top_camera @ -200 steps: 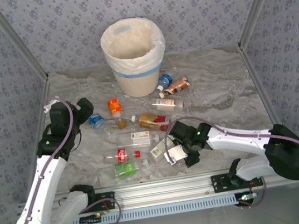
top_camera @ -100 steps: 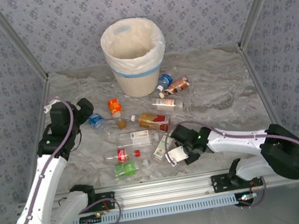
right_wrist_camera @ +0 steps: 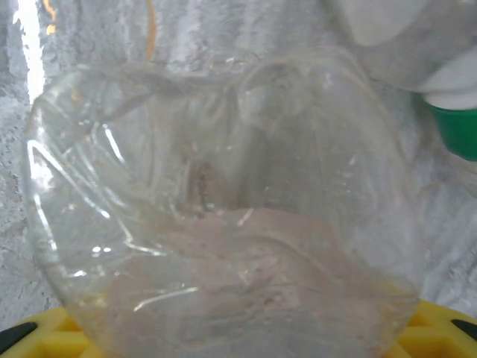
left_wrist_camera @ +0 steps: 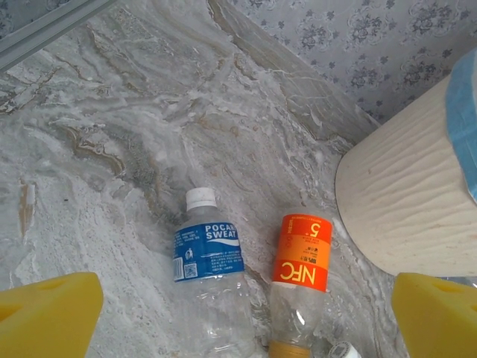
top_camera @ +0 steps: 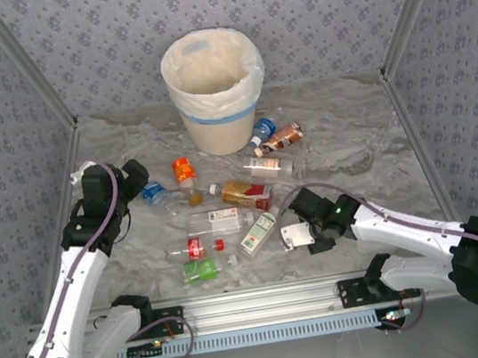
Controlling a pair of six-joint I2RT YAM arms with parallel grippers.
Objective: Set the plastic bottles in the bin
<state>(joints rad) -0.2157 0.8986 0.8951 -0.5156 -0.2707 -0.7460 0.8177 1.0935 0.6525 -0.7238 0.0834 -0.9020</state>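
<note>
The right gripper pinches a crumpled clear bottle — the bin lies far and left of it; the left gripper gapes wide.

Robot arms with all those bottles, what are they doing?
They are clearing plastic bottles off the table into the bin. The right gripper is squeezing a crumpled clear bottle near the front of the table. The left gripper is wide open, hovering over a blue-label bottle and an orange-label bottle beside the bin. Many bottles lie scattered between the arms and the bin.
</note>
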